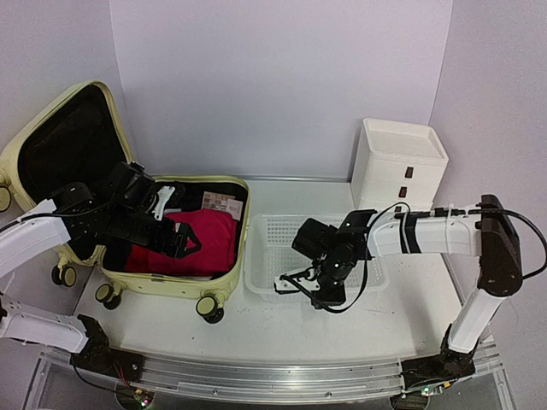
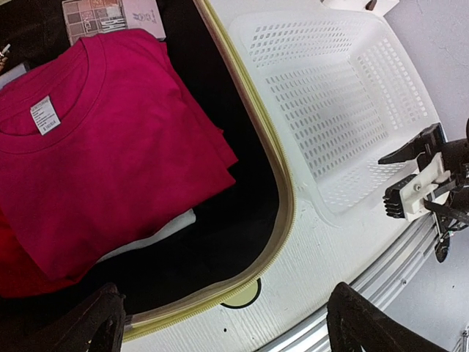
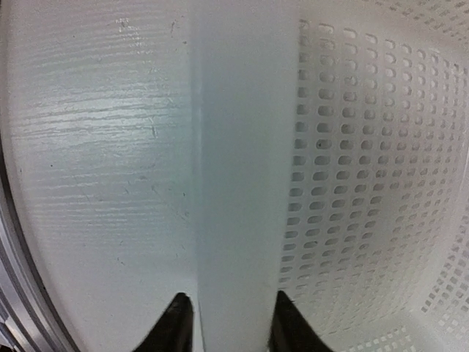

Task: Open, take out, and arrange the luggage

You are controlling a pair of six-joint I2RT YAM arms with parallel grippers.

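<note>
Down at the near rim of the white basket (image 3: 234, 183), the right jaws stand one on each side of the rim, with their dark tips (image 3: 176, 326) very close to it. Whether they are squeezing the rim or are loose cannot be told. They are likely there to set the basket just beside the luggage (image 1: 171, 284), so things have only a short way to go. The left jaws are spread wide with nothing between them. They hang over the luggage, above a folded pink shirt (image 2: 110, 161), and look ready to come down and pick it up. The luggage lies flat on the left side of the counter (image 1: 282, 329), with its lid up and its black lining showing, so the opening part looks done. The shirt lies inside it, with something white under it and a small flat box (image 1: 220, 202) behind it. No clothes show in the basket yet, so most of the taking out seems left to do. A white drawer box (image 1: 400, 166) stands at the back right, close behind the right arm.
</note>
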